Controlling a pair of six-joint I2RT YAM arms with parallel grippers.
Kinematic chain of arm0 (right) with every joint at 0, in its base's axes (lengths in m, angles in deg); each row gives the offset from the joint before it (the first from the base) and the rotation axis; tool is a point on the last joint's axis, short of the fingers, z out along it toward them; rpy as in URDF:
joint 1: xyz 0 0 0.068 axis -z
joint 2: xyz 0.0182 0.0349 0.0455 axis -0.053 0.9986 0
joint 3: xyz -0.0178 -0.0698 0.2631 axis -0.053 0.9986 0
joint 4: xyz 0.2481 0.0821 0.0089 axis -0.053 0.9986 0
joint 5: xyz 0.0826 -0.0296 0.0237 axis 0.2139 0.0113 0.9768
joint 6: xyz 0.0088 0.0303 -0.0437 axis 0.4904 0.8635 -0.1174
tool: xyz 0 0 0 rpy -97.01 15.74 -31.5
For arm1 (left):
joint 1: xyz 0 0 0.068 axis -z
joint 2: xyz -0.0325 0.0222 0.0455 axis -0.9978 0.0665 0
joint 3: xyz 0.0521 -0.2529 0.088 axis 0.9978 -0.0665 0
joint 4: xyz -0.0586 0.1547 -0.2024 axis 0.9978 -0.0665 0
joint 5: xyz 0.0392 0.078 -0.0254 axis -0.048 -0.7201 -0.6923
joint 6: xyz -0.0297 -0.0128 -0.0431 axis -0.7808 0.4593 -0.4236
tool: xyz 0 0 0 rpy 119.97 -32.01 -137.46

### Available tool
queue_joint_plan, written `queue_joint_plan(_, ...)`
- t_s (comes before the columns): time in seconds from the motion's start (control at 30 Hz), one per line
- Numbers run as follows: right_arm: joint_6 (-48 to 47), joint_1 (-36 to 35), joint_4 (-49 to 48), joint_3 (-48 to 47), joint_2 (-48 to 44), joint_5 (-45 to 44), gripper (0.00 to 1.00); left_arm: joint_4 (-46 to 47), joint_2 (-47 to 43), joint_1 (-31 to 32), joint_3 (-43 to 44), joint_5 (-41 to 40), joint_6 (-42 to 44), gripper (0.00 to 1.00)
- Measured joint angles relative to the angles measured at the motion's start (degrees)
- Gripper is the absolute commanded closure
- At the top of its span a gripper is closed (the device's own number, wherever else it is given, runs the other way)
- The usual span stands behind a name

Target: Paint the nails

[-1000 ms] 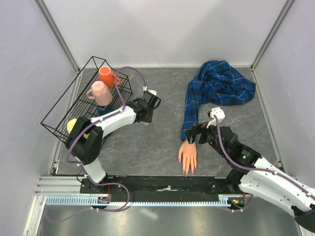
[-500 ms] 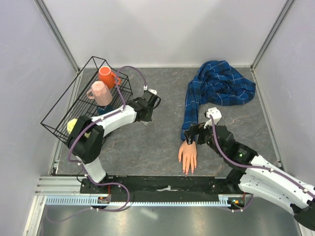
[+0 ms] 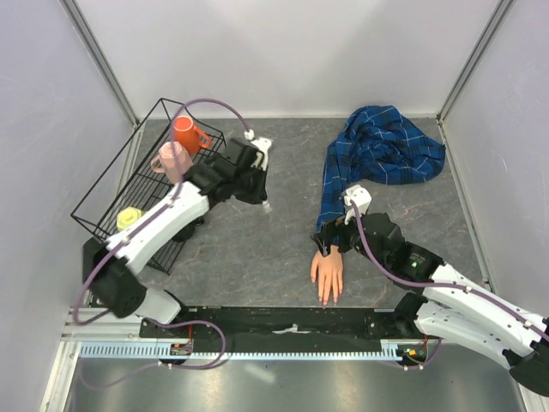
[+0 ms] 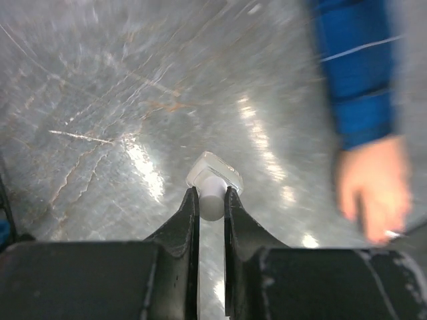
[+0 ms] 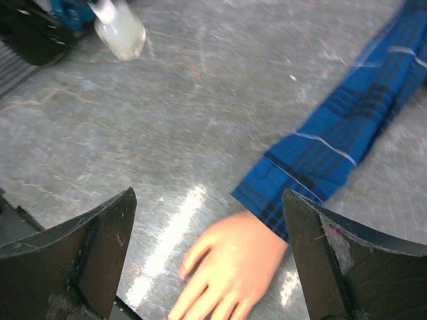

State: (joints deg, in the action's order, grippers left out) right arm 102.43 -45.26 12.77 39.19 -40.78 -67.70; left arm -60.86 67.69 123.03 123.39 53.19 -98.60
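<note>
The pale mannequin hand [image 3: 327, 273] lies palm down near the table's front edge, fingers toward me, and its nails [image 3: 326, 299] are reddish. Its blue plaid sleeve [image 3: 333, 199] runs to the back. My left gripper [image 3: 261, 190] is shut on the white cap [image 4: 212, 201] of a small clear bottle [image 4: 215, 173], held above the table left of the hand [image 4: 373, 188]. My right gripper [image 3: 330, 243] is open and empty over the hand's wrist. The right wrist view shows the hand [image 5: 230, 270], the sleeve [image 5: 333, 153] and the bottle [image 5: 120, 32].
A black wire basket [image 3: 111, 184] at the left holds an orange mug [image 3: 184, 134], a pink mug [image 3: 171, 161] and a yellow thing [image 3: 129, 218]. The bunched plaid shirt [image 3: 390, 146] lies at the back right. Grey walls close in three sides.
My left arm has risen and swung toward the back right, carrying the bottle up off the table. My right gripper has edged left toward the hand's wrist.
</note>
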Motion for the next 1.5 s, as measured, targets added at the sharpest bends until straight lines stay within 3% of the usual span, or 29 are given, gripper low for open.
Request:
queue_joint_plan(0.2,-1.22,-0.11,-5.46,-1.99,5.38,8.26,0.02,-3.19,-13.31,0.0,4.48,9.31,-3.87,0.98)
queue_joint_plan(0.4,-1.62,-0.24,-8.81,-5.92,11.06,20.87,0.02,-3.74,-18.99,0.02,3.72,22.53,-1.79,0.98)
queue_joint_plan(0.73,-2.56,-0.24,-9.9,-10.97,11.13,42.16,0.02,-4.74,-29.16,0.04,-2.36,43.58,16.55,0.98)
queue_joint_plan(0.93,-1.84,-0.24,-9.57,-16.63,15.52,54.03,0.13,-4.33,-33.51,0.33,-4.13,54.45,27.58,0.98)
queue_joint_plan(1.1,-1.81,-0.22,-8.63,-19.52,18.88,61.68,0.25,-3.67,-33.46,0.37,-4.11,59.25,32.13,0.98)
queue_joint_plan(1.5,-1.36,-0.2,-10.82,-21.29,19.56,69.59,0.37,-3.78,-30.21,0.42,-3.65,61.24,36.5,0.98)
